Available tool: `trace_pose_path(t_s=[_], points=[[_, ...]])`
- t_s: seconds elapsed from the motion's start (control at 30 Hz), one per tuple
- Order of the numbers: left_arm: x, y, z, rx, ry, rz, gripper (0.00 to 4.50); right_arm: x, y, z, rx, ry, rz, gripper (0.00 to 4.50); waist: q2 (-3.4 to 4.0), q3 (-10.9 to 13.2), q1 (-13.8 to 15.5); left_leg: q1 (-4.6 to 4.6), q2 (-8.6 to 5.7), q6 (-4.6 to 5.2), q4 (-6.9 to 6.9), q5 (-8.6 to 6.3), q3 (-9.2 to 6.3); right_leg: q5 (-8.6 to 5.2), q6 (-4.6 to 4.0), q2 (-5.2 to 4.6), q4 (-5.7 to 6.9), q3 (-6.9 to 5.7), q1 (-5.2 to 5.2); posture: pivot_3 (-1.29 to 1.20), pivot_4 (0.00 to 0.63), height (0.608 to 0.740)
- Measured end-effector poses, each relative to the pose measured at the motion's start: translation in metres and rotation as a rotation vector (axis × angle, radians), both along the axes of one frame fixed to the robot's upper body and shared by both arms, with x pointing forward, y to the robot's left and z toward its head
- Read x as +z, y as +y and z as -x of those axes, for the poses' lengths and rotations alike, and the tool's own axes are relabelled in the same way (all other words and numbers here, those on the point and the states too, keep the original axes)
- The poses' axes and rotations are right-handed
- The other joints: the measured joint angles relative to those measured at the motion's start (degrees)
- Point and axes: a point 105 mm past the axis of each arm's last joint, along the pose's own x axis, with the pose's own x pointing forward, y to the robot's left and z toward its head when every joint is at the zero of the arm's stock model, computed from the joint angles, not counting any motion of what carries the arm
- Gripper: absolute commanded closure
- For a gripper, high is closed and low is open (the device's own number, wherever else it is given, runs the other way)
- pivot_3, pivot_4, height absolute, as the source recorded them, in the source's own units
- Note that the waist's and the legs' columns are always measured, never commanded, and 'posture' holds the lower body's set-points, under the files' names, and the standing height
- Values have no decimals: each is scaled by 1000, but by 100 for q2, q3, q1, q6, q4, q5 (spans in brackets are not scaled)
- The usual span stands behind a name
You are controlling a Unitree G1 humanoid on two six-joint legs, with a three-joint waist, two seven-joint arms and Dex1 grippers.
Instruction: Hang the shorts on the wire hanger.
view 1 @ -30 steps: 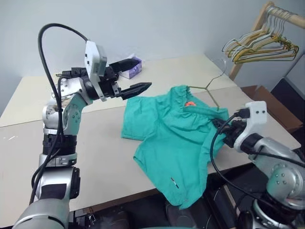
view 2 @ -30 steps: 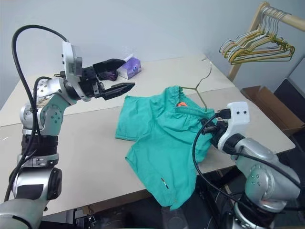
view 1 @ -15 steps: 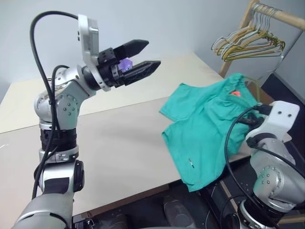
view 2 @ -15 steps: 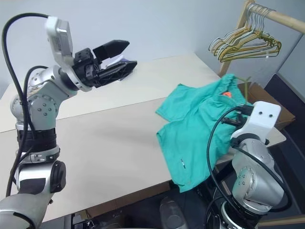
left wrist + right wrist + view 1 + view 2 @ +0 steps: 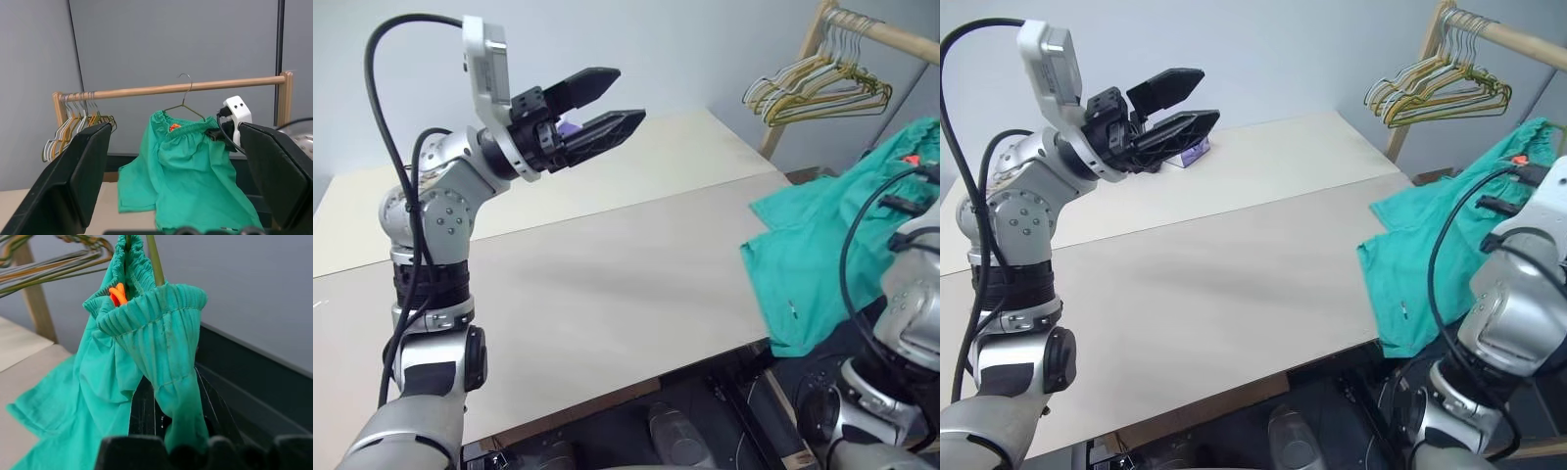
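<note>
The teal shorts (image 5: pixel 188 166) hang by their gathered waistband from the wire hanger (image 5: pixel 185 100), lifted at the table's right end. One leg trails over the table edge (image 5: pixel 803 284). My right gripper (image 5: pixel 215 133) is shut on the waistband beside the orange tag (image 5: pixel 117 293), and the hanger's wire (image 5: pixel 155 259) rises just past the pinched cloth. The hook stands level with the wooden rail (image 5: pixel 146 91); I cannot tell whether it rests on it. My left gripper (image 5: pixel 628 95) is open and holds nothing, raised over the table's far left and pointing toward the shorts.
A bunch of pale hangers (image 5: pixel 818 90) hangs on the wooden rack (image 5: pixel 891 34) at the right. A small purple box (image 5: pixel 1190 152) sits at the table's back, behind my left gripper. The beige table (image 5: pixel 607 284) stretches between the arms.
My right gripper has carried the shorts and hanger off the table, right and upward toward the rack. The left gripper rose slightly. The head views have swung right.
</note>
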Motion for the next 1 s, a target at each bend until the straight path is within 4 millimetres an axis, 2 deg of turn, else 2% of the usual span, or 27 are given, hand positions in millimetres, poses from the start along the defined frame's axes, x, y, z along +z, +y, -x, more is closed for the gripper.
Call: trace_pose_path(t_s=[0.2, 0.33, 0.53, 0.67, 0.7, 0.8, 1.0], points=[[1, 1, -1, 15, -8, 1, 28, 10, -38, -2, -102, -14, -69, 4500, 3, 2, 9, 0, -3, 3, -6, -2, 1, -1, 1, -3, -9, 1, 4, -288, 44, 740], [2, 2, -1, 21, -16, -1, 28, 7, -57, 2, -164, 1, -91, 4500, 4, 2, 5, 4, -4, 3, -6, -2, 4, -1, 1, -3, -10, 3, 6, -281, 44, 740], [2, 4, -1, 31, -24, -9, 28, -1, -75, 6, -229, 24, -164, 4500, 7, 2, 6, 11, -4, 4, -7, -2, 7, -2, 2, -3, -12, 6, 12, -272, 44, 740], [3, 4, 0, 34, -31, -14, 28, -5, -76, 6, -234, 28, -180, 4500, 8, 3, 6, 11, -4, 4, -7, -2, 8, -3, 3, -3, -14, 8, 12, -269, 45, 740], [4, 4, 2, 34, -38, -17, 0, -6, -75, 5, -235, 29, -183, 3931, 8, 3, 7, 10, -4, 4, -8, -2, 7, -3, 3, -2, -14, 8, 12, -269, 45, 740], [5, 4, 3, 34, -46, -21, 0, -11, -68, 1, -216, 28, -201, 3053, 9, 3, 7, 11, -4, 4, -8, -2, 8, -3, 3, -2, -14, 8, 12, -269, 46, 740], [5, 4, 3, 37, -47, -22, 0, -9, -65, 3, -213, 11, -192, 861, 9, 3, 31, 9, -4, 4, -8, -3, 7, -4, 5, -3, -18, 7, 12, -271, 46, 740]])
